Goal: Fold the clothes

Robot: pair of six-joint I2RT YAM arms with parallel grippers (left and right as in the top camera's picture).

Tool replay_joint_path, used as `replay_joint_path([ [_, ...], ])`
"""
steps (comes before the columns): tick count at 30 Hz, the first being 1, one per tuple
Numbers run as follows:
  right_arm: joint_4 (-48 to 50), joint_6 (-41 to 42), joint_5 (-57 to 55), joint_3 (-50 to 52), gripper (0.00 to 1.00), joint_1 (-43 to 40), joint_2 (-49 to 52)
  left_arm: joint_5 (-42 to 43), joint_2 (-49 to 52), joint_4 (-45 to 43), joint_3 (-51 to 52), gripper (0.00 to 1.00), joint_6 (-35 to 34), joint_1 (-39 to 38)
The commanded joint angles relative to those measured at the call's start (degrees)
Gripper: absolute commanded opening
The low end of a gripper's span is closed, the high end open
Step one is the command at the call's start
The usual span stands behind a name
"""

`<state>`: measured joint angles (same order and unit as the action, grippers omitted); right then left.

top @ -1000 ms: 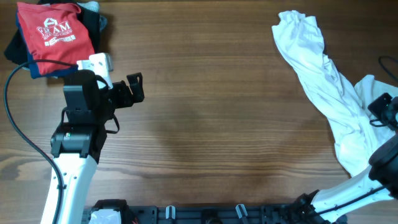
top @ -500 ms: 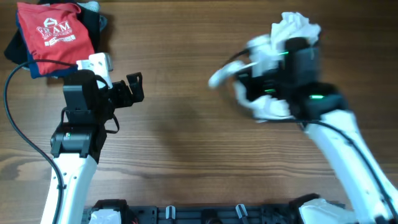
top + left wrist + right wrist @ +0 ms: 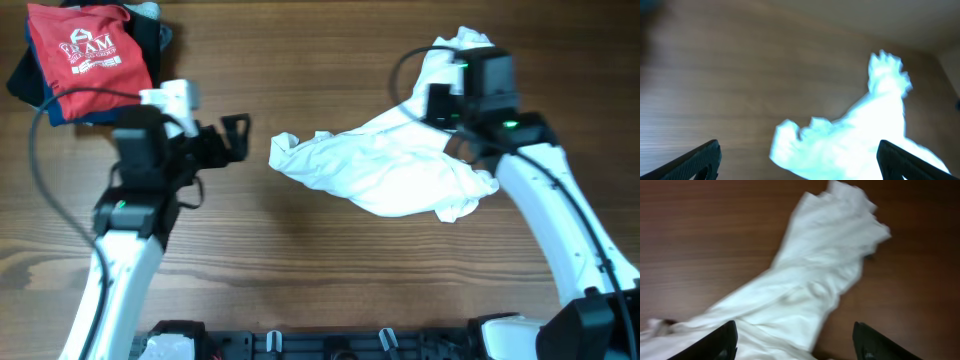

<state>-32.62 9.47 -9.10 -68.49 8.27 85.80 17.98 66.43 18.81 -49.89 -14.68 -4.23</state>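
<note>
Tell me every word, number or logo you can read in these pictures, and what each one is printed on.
"AM": the readable end of a large white word on the red T-shirt, top left in the overhead view; its first letters are unclear.
Smaller white lines under that word: too small to read.
White T-shirt: crumpled, and no lettering shows on it in any view.
Nothing else in the pictures carries readable text.

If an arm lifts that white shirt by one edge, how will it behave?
The white shirt lies crumpled in soft folds, so it will probably hang limp and bunch rather than hold shape. It looks thin, so likely light. On the smooth wooden table, a push would probably wrinkle it more than slide it.
</note>
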Motion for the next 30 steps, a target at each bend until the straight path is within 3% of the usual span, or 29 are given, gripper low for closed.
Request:
replay_joint_path([
  [1,-3.3,1.6,-1.0,-0.9,0.77,-5.5,-0.9,2.6,9.7,-2.2,-0.9,1.0,-9.0,-7.3],
  [4,-6.4,1.6,-1.0,-0.9,0.78,-9.4,-0.9,3.4,21.1,-6.8,-0.9,1.0,-23.8,-11.6],
  [10,-8.5,1.6,-1.0,-0.9,0.79,-10.2,-0.9,5.1,36.4,-17.6,-0.9,1.0,-31.3,-15.1],
  [11,-8.6,1.6,-1.0,-0.9,0.79,-10.2,-0.9,5.1,37.4,-18.3,-0.9,0.95,-31.3,-15.1],
  [13,-8.6,1.6,-1.0,-0.9,0.79,-10.2,-0.9,4.9,38.9,-18.9,-0.9,0.63,-31.3,-15.1],
  [15,-8.7,1.6,-1.0,-0.9,0.79,-10.2,-0.9,4.5,39.2,-20.9,-0.9,0.04,-31.2,-14.9],
  [19,-8.9,1.7,-1.0,-0.9,0.78,-10.2,-0.9,0.1,33.9,-23.3,-4.3,0.04,-21.4,-7.3],
  [22,-8.9,1.7,-1.0,-0.9,0.79,-10.2,-0.9,-2.2,30.9,-22.9,-13.3,0.04,-20.0,4.0],
  [23,-9.0,1.7,-0.9,-0.9,0.79,-10.2,-0.9,-2.1,30.9,-22.3,-16.1,0.04,-20.0,7.1],
  [24,-9.1,1.6,-0.9,-0.9,0.79,-10.2,-0.9,-0.8,30.9,-21.7,-17.2,0.62,-20.0,8.9],
  [25,-9.2,1.6,-0.4,-0.9,0.79,-10.2,-0.9,2.9,30.9,-21.0,-17.3,1.0,-20.1,9.7],
  [27,-9.2,1.4,0.9,-0.9,0.79,-10.2,-0.9,12.0,30.9,-12.9,-17.3,1.0,-20.0,9.0],
  [30,-9.2,1.0,1.0,-0.9,0.81,-10.2,-0.9,14.3,31.0,7.0,-17.2,1.0,-17.9,1.7],
])
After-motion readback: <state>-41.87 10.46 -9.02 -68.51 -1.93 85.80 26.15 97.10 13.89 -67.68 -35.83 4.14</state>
